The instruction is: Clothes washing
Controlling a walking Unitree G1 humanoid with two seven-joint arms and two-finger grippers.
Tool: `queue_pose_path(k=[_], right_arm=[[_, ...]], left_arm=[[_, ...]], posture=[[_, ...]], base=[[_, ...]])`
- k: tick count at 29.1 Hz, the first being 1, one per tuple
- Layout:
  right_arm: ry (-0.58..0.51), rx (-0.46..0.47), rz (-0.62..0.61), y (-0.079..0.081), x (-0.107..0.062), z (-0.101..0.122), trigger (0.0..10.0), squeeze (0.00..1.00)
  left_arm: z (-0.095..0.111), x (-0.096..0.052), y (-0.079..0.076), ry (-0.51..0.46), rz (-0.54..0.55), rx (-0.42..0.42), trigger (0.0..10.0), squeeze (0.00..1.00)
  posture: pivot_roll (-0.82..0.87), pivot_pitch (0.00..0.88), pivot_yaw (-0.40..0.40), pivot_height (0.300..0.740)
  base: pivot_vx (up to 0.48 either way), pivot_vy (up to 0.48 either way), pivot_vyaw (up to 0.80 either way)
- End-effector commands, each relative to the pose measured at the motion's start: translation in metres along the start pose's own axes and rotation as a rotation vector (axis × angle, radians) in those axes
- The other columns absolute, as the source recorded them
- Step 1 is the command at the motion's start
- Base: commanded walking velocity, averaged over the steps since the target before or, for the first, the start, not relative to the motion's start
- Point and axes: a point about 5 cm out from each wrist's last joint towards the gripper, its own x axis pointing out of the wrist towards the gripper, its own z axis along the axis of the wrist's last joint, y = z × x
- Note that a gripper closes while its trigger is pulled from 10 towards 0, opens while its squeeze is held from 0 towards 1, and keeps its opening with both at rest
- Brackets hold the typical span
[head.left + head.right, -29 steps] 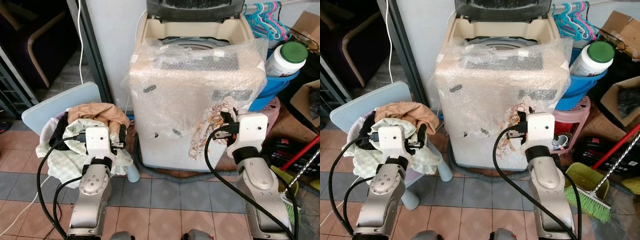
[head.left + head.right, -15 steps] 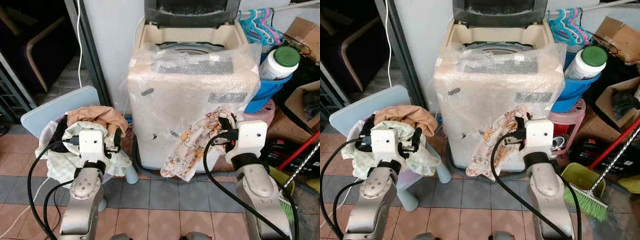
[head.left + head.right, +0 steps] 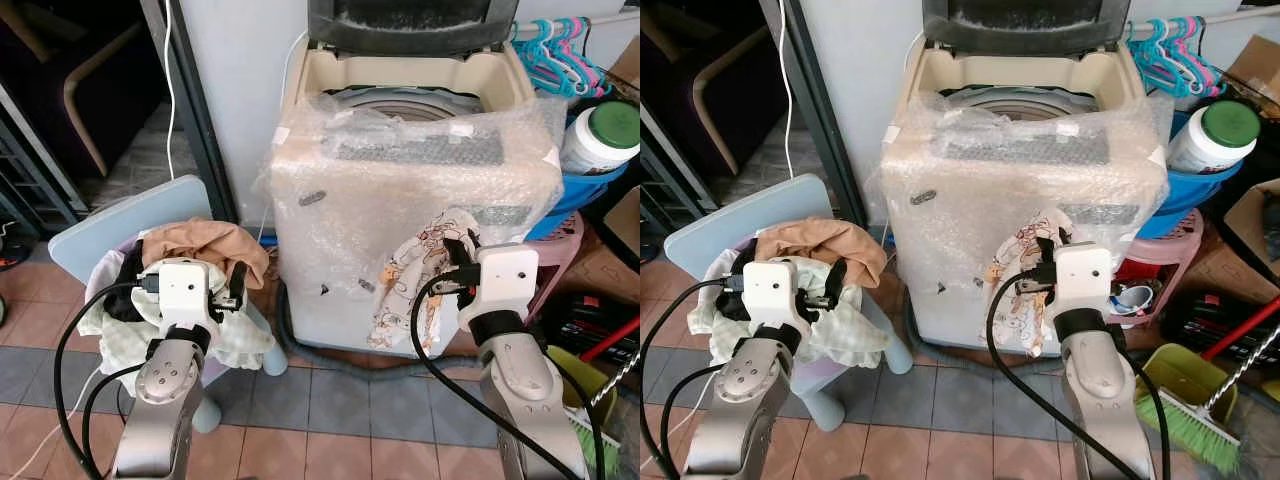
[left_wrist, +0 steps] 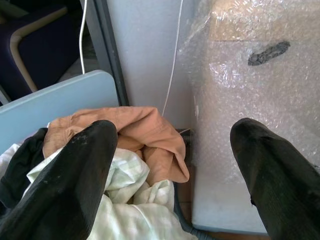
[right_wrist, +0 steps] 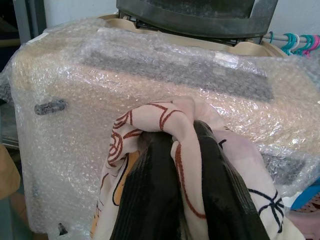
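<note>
Clamping the printed cloth (image 3: 415,275), the right gripper (image 5: 182,165) needs height — clear the washing machine (image 3: 1025,190) rim first; left gripper (image 4: 172,170) fingers apart, idle.

Silver jointed arms, white boxy wrist housings, looping black cables — long black fingers (image 4: 75,175)

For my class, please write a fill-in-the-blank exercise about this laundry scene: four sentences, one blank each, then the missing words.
1. The right gripper is shut on a patterned ____.
2. The washer is wrapped in ____ wrap.
3. The washer's lid stands ____.
4. The left gripper, fingers apart, hovers above the pile of ____ on the blue chair.

Missing words: cloth; bubble; open; clothes
</note>
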Motion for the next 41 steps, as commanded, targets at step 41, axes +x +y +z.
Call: queue_pose_path(k=[41], right_arm=[[0.091,0.045,-0.054,-0.005,-0.027,-0.021,10.0,0.00]], left_arm=[[-0.014,-0.010,0.009,0.042,-0.030,0.068,10.0,0.00]], posture=[[-0.06,0.025,0.053,0.740]], base=[[0.042,0.000,-0.13]])
